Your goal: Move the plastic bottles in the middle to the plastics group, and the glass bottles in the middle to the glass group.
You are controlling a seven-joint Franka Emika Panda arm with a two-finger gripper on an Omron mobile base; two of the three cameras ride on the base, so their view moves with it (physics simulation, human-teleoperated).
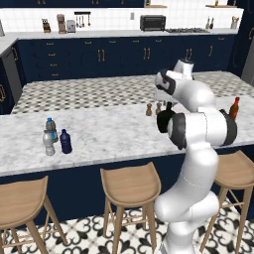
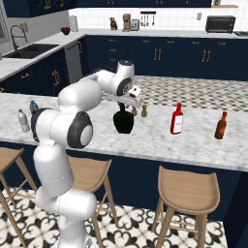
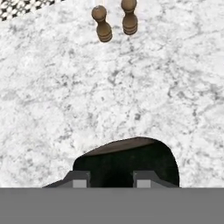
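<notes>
My gripper (image 2: 125, 107) is shut on the short neck of the squat black glass bottle (image 2: 123, 122), near the middle of the marble counter (image 2: 160, 140). In the hand view the bottle's round body (image 3: 127, 162) bulges between my fingertips (image 3: 81, 179). I cannot tell whether the bottle's base touches the counter. The clear-silvery plastic bottle (image 1: 48, 144) and the navy one (image 1: 65, 141) stand at the left, beside the blue-capped water bottle (image 1: 50, 127). The red bottle (image 2: 177, 118) and the slim brown bottle (image 2: 221, 126) stand to the right of my gripper.
Two small brown shakers (image 3: 102, 24) stand just beyond the black bottle, toward the far edge of the counter. Wooden stools (image 1: 129, 186) line the near side below the counter. Open marble lies between the black bottle and the red bottle.
</notes>
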